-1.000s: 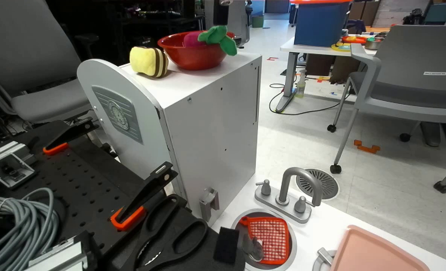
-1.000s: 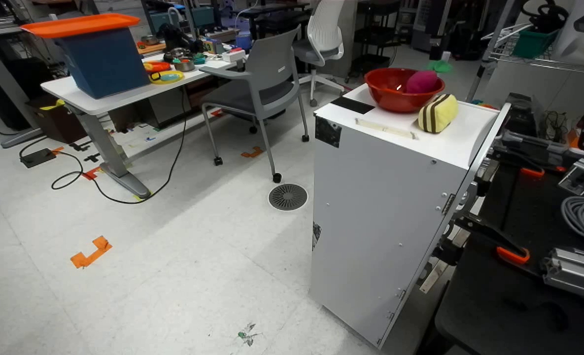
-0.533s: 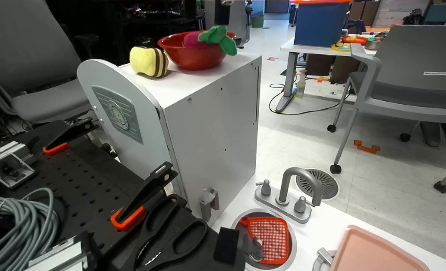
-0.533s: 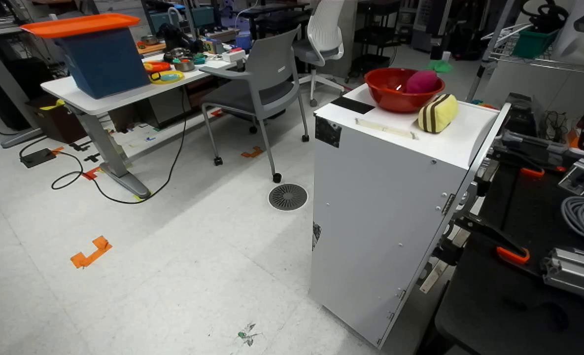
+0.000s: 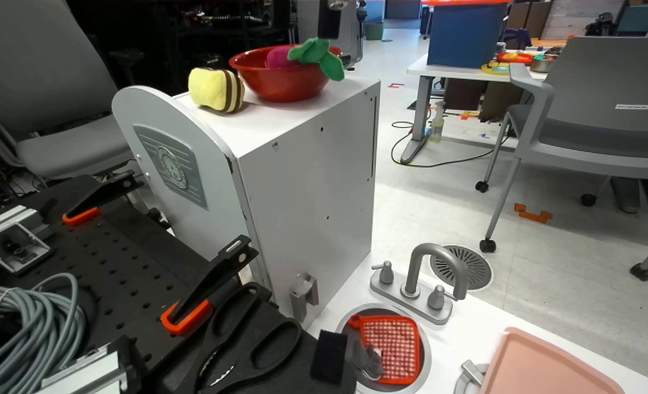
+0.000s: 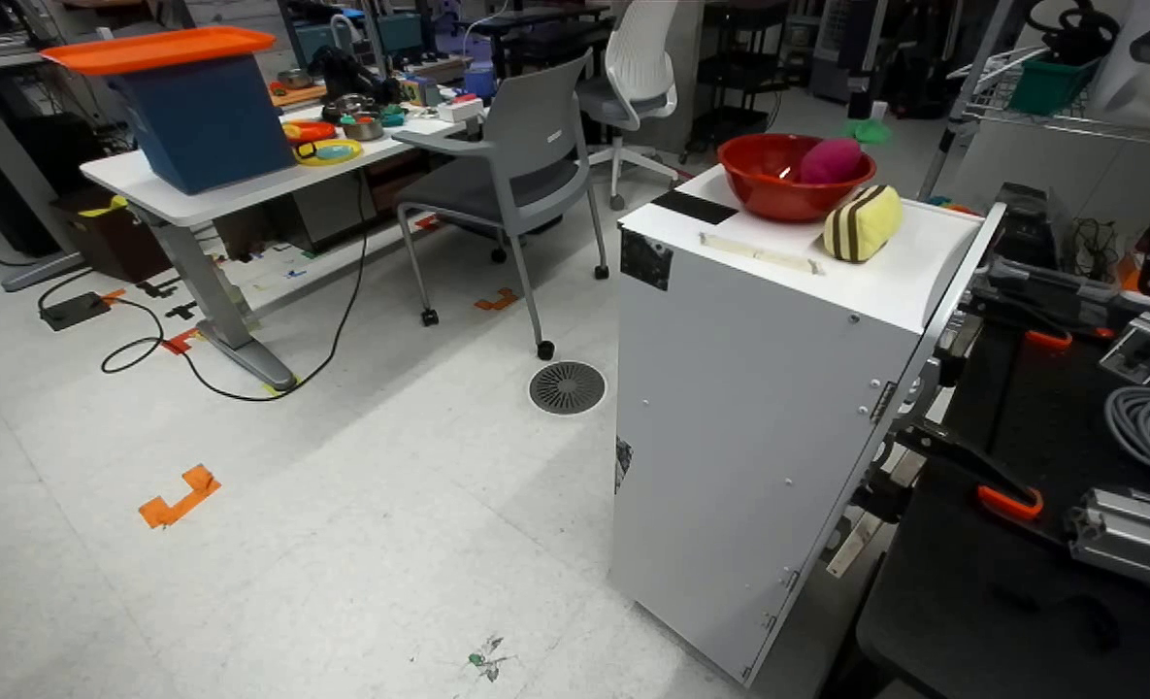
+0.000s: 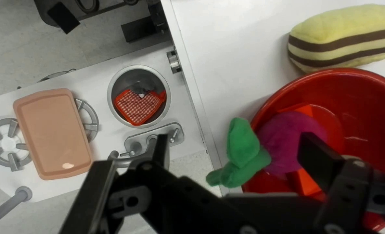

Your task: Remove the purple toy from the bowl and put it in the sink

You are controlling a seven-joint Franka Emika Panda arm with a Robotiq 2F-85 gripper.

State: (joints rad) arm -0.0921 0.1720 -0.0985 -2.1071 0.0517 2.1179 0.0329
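The purple toy (image 7: 285,139) is a soft purple ball with green leaves (image 7: 242,143). It lies in the glossy red bowl (image 7: 351,73), with its leaves hanging over the rim. It shows in both exterior views (image 5: 281,57) (image 6: 830,161). The bowl stands on top of a white cabinet (image 5: 280,117). My gripper (image 7: 233,138) is open and empty above the toy. In the wrist view the leaves lie between the fingers, and one finger overlaps the purple body. In an exterior view one dark finger (image 5: 330,21) shows just above the leaves. The round sink (image 7: 109,94) is lower, beside the cabinet.
A yellow toy with dark stripes (image 7: 341,35) lies beside the bowl. Orange pieces (image 7: 304,185) lie under the purple toy. A red checked pot holder (image 7: 138,107) and a grey item lie in the sink. A faucet (image 5: 411,273) and a pink tray (image 7: 52,133) are nearby.
In an exterior view the dark finger has shifted slightly to the right above the leaves. The toy and bowl have not moved.
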